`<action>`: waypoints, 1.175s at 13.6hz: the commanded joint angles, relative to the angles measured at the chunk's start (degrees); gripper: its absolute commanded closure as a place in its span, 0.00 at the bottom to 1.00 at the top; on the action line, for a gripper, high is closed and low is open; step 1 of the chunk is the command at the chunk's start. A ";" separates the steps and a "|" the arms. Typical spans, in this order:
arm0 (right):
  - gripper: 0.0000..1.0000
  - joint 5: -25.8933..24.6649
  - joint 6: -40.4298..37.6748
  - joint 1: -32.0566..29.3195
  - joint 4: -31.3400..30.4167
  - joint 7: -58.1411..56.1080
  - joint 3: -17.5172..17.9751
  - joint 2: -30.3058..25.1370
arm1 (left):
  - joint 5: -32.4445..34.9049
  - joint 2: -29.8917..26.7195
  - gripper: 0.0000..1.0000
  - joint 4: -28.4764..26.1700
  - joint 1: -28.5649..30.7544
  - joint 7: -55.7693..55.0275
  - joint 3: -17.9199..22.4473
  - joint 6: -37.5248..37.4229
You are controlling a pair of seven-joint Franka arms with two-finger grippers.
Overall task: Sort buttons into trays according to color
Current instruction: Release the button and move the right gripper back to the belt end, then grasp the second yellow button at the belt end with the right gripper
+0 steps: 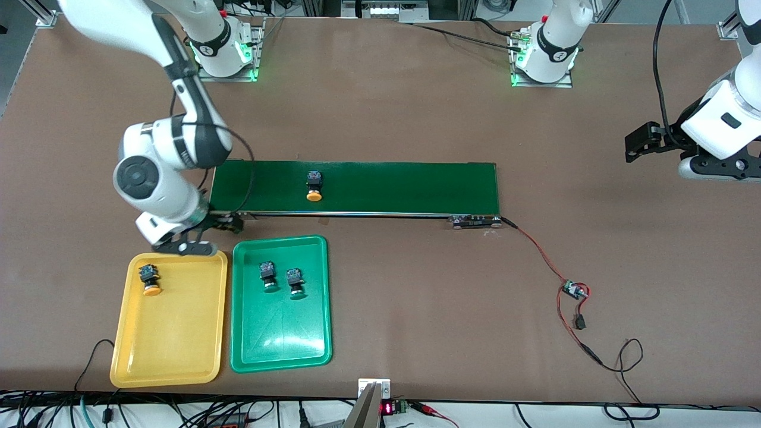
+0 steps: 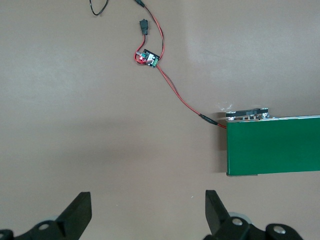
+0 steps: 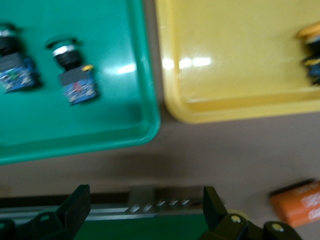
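1. Yellow-capped, the last unsorted button (image 1: 314, 186) lies on the dark-green conveyor belt (image 1: 386, 187), farther from the front camera than both trays; I judge it is the one I must fetch next.
2. One yellow-capped button (image 1: 150, 279) already rests in the yellow tray (image 1: 172, 351), near the far left corner, which suits its colour.
3. Two green-capped buttons (image 1: 269, 276) (image 1: 295, 283) lie side by side in the green tray (image 1: 279, 345), just beside the yellow one, so I count four buttons: three sorted, one left.
4. My right gripper (image 1: 181, 245) hangs with fingers spread and empty over the yellow tray's edge nearest the belt.
5. My left gripper (image 1: 645, 142) waits, fingers apart and holding nothing, over bare table at the left arm's end.
6. A red wire (image 1: 538, 252) runs from the belt to a small circuit board (image 1: 574, 290); an orange cylinder (image 3: 297, 202) shows in the right wrist view.
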 commanded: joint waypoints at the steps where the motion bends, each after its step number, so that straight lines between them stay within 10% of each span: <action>1: 0.00 0.47 0.10 -0.54 -7.03 4.80 4.34 -5.67 | 1.13 -0.19 0.00 0.93 -0.25 1.07 -0.26 -0.57; 16: 0.00 7.76 -5.35 -0.37 -9.77 3.49 13.66 -3.84 | 0.25 0.16 0.00 0.58 -0.43 1.33 -0.26 -1.18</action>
